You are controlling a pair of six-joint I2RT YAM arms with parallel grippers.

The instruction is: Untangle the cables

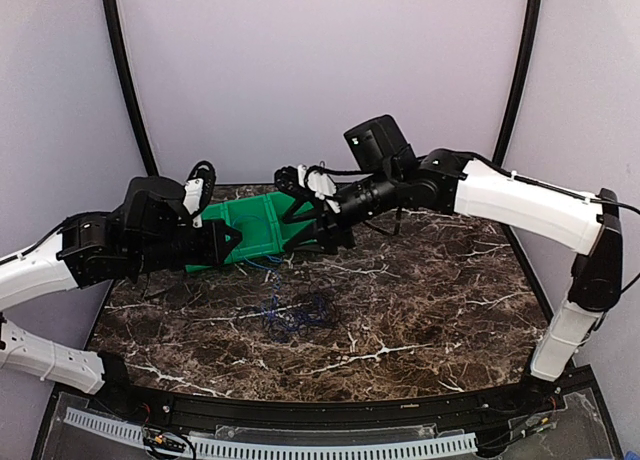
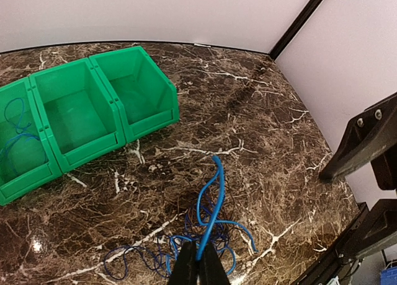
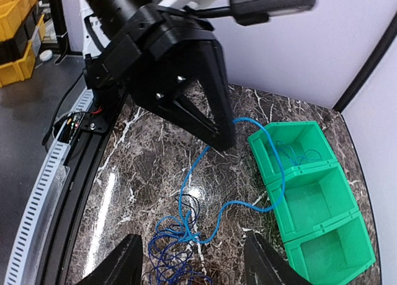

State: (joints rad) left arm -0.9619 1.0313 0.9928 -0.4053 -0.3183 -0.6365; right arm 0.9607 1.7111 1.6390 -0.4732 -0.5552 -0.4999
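Note:
The cables lie as one tangle [image 1: 298, 315] on the marble table, a blue cable [image 3: 180, 248] bunched with thin dark blue loops [image 3: 187, 201]. My left gripper [image 2: 198, 263] is shut on a light blue strand [image 2: 214, 192] that rises from the tangle. In the right wrist view the same strand [image 3: 273, 192] curves in front of the green bin [image 3: 322, 204] and back down to the tangle. My right gripper [image 3: 195, 263] hangs open above the tangle, fingers wide apart with nothing between them. The left gripper [image 1: 238, 242] and right gripper [image 1: 322, 238] hover near the bin.
The green three-compartment bin [image 1: 255, 225] sits at the back left of the table; one end compartment holds a bit of blue cord [image 2: 15, 121]. Walls close in on three sides. A black rail [image 3: 74, 173] runs along the near table edge.

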